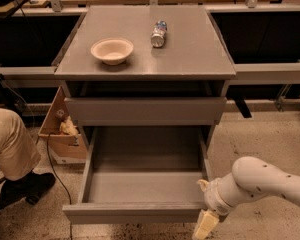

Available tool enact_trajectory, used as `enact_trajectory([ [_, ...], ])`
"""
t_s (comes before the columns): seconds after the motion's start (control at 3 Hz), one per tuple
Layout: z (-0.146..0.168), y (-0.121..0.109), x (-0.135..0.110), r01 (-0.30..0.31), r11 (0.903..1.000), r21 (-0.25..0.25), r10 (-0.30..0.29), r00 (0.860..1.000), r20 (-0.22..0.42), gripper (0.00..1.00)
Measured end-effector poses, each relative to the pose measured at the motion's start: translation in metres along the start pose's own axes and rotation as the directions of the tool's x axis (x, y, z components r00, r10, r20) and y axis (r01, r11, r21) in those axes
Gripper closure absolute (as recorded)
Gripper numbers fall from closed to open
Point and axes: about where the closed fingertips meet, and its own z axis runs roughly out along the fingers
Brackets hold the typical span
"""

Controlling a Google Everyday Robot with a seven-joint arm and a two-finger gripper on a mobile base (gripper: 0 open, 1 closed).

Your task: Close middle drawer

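**Hand spread at the open drawer's right front corner**

The hand (203, 208) sits at the right end of the middle drawer's (140, 184) front panel. Its cream fingers (204, 226) stand well apart, one just inside that front and the other outside and below it. It grips nothing, and contact with the panel cannot be told. The white arm (262, 181) comes in low from the drawer's right. The drawer stands pulled far out of the table (190, 49), its grey inside bare.

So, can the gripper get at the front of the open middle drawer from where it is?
Probably yes. The gripper sits at the right end of the middle drawer, by its front panel, and nothing shows between the two. The drawer stands pulled well out towards it.
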Motion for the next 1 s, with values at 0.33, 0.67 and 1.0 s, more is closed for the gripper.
enact_trajectory([
  [0.33, 0.051, -0.011, -0.007, 0.016, 0.9992, -0.036, -0.014, 0.999, 0.052, 0.0],
  [0.67, 0.051, -0.011, -0.007, 0.016, 0.9992, -0.036, -0.014, 0.999, 0.052, 0.0],
  [1.0, 0.062, -0.021, -0.008, 0.01, 0.9995, -0.031, -0.008, 0.998, 0.068, 0.0],
])
